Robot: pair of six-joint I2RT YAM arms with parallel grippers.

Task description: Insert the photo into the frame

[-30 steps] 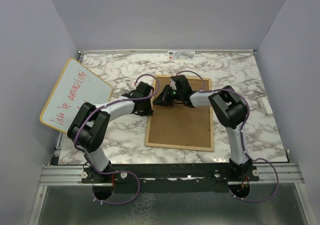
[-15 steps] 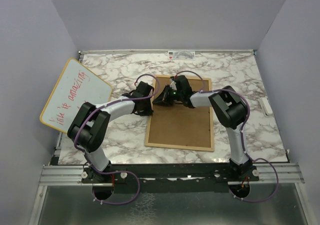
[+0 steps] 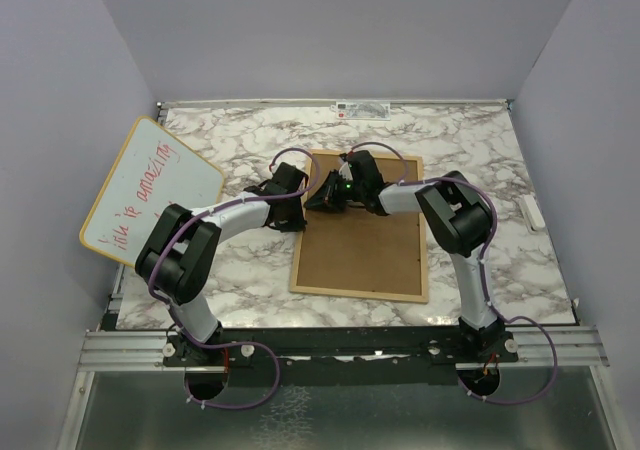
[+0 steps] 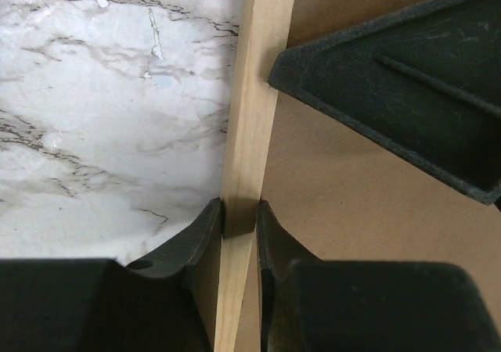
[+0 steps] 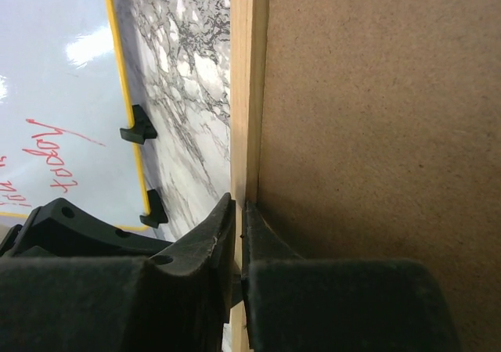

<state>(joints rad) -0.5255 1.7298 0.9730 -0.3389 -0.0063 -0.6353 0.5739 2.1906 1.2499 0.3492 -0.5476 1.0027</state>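
The frame (image 3: 299, 260) lies face down on the marble table, its light wood rail (image 4: 262, 70) around a brown backing board (image 3: 365, 245). The photo does not show in any view. My left gripper (image 4: 240, 215) is shut on the frame's left rail, one finger outside it and one on the board side. My right gripper (image 5: 239, 215) is down at the same rail (image 5: 243, 78) a little farther back, its jaws shut to a sliver over the seam between wood and board (image 5: 376, 117). One of its black fingers (image 4: 399, 94) shows in the left wrist view.
A round-cornered whiteboard (image 3: 150, 195) with red handwriting and a yellow rim leans at the table's left side, also in the right wrist view (image 5: 63, 94). A small white piece (image 3: 531, 213) lies near the right wall. Both arms meet over the middle of the frame's left rail.
Nothing has visibly moved; both grippers stay at the frame's left rail.
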